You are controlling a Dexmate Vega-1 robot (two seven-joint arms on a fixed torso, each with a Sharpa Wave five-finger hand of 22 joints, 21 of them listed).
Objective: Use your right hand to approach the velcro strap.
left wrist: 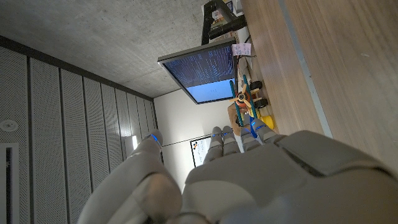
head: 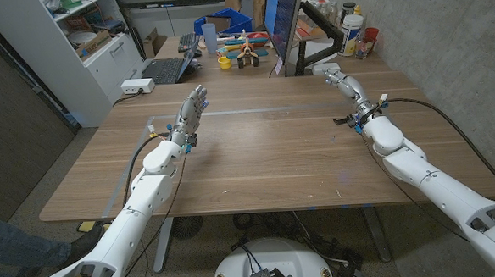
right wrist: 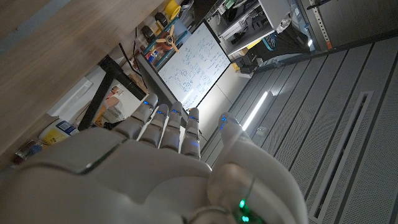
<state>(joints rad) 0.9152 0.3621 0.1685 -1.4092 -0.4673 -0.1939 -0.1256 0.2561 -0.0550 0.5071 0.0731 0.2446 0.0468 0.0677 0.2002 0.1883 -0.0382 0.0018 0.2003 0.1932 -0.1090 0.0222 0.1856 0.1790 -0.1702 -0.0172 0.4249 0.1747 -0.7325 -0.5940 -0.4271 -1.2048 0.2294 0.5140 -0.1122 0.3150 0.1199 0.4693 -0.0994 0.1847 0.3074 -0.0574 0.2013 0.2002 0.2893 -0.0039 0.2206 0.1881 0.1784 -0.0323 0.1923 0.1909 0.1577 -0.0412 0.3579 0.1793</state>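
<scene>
My right hand (head: 343,80) reaches over the table's far right part, near its back edge and close to the monitor stand (head: 299,66). Its fingers are stretched out and apart, and nothing is in them. In the right wrist view the same hand (right wrist: 143,168) shows its palm with straight fingers (right wrist: 163,121). My left hand (head: 193,108) stands over the far left part of the wooden table (head: 266,163), fingers straight and held up, empty. The left wrist view shows the palm of that hand (left wrist: 249,180).
A pale tape line (head: 263,111) crosses the table's far part. Behind the back edge stand a monitor (head: 285,22), a laptop (head: 169,70), a white box (head: 137,86), colourful toys (head: 244,49) and jars (head: 354,29). A person's leg (head: 7,244) shows at the lower left.
</scene>
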